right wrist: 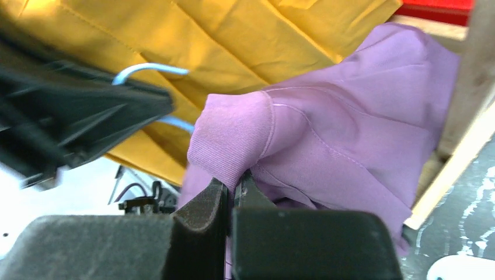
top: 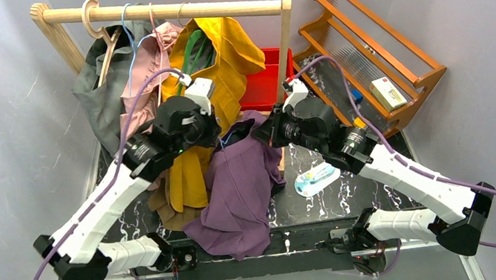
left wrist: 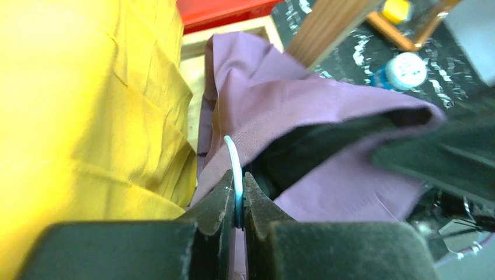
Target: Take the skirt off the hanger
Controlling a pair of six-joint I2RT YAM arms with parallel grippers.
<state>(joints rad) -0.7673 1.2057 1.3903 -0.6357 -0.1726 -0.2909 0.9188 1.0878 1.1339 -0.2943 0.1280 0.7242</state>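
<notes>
Under the wooden rail (top: 169, 10), the left gripper (left wrist: 236, 195) is pinching the wire of the pale-blue hanger (left wrist: 232, 154). The purple skirt (top: 239, 182) is draping between both arms onto the black marbled table (top: 335, 204). The right gripper (right wrist: 232, 185) is clamping its fabric, near a wooden shelf (top: 431, 73).

- The skirt (right wrist: 327, 134) nipped in the right pincer (right wrist: 232, 184) is purple cloth with a fine ribbed weave, matt, its seams stitched.
- The hanger (left wrist: 234, 163) in the left pincer (left wrist: 238, 185) is thin pale-blue wire, smooth and faintly shiny.
- Both pincers look dull black and slightly grainy.
- Left of the left pincer, the yellow garment (left wrist: 87, 116) is matt, creased cloth.
- Below the right pincer, the table (top: 369, 193) is glossy black with white marbling.
</notes>
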